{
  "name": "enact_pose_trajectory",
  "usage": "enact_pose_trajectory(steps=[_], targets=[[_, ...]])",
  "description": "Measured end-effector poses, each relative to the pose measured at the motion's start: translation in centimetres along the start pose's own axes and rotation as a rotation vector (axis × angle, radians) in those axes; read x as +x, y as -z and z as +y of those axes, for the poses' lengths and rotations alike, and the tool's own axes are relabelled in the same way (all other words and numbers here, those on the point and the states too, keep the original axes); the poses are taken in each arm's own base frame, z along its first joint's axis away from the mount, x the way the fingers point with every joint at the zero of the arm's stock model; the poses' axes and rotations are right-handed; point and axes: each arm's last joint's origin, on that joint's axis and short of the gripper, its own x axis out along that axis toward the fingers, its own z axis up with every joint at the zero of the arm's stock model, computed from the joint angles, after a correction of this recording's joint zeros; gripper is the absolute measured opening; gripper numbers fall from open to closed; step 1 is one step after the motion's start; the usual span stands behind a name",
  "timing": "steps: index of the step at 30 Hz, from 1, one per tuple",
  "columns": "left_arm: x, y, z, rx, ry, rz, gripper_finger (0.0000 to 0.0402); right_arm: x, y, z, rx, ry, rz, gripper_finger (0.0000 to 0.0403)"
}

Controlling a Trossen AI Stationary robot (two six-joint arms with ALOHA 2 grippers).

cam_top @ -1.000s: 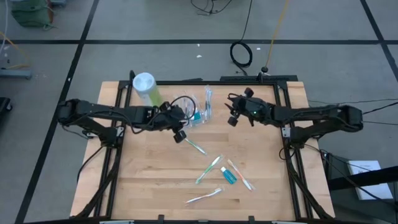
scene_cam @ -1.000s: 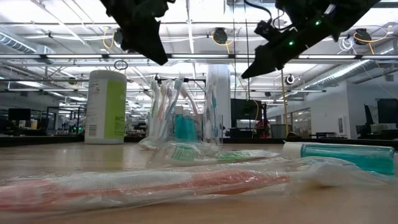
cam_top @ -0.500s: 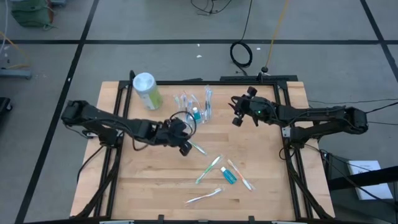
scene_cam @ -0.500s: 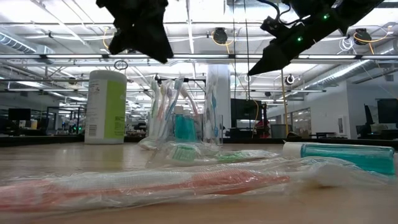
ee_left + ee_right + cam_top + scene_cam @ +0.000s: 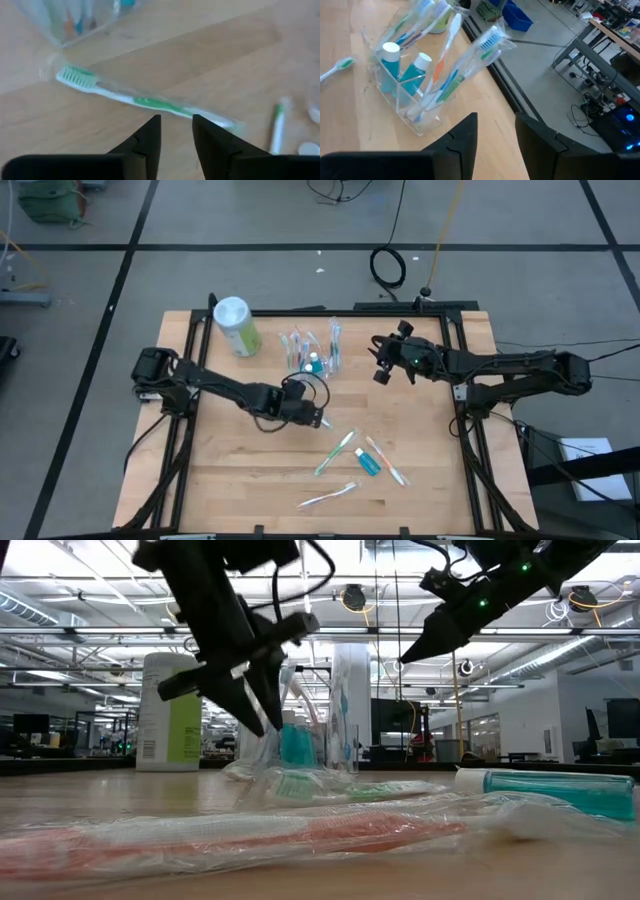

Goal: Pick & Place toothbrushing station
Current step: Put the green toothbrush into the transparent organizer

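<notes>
Two arms over the wooden worktop (image 5: 240,480). Left hand (image 5: 318,417) is low near worktop centre, fingers apart with a narrow gap, empty, poised right above a wrapped green toothbrush (image 5: 135,98) lying flat on the wood; in the left wrist view the brush runs across just beyond the fingertips (image 5: 152,125), bristle end toward the clear holder. Toothbrushing station (image 5: 312,352), a small clear holder with upright wrapped brushes and small blue white-capped tubes, stands at the back middle of the worktop, between the two hands, untouched. Right wrist view shows it tilted-looking with blue, green, orange and white brushes fanned out (image 5: 422,85). Right hand (image 5: 379,369) hovers raised, to the right of the station, fingers apart, holding nothing. Green canister (image 5: 236,327) with white lid stands left of the station near the back edge. More wrapped toothbrushes and one blue tube (image 5: 367,463) lie scattered toward the front right of the worktop, well apart from the station. Low view has a wrapped orange brush (image 5: 250,835) closest to camera.
</notes>
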Motion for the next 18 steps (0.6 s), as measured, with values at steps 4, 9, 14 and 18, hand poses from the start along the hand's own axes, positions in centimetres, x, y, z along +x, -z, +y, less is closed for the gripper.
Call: enact_pose_trajectory(steps=[4,9,14,18], targets=[[1.1,-0.7,0.6,-0.053,-0.03,0.081,0.0143,-0.2,0.1,0.6,-0.043,-0.026,0.011,0.0128],[2.4,-1.5,1.4,-0.135,-0.096,0.068,0.0175,-0.4,0.0,1.1,-0.076,-0.046,0.004,0.0128],[4.2,-2.2,2.5,-0.24,-0.175,0.064,0.0183,-0.5,0.0,1.2,-0.08,-0.052,0.002,0.0128],[5.7,-2.0,2.9,-0.324,-0.218,0.081,0.0184,-0.5,0.0,1.2,-0.082,-0.053,0.006,0.0128]])
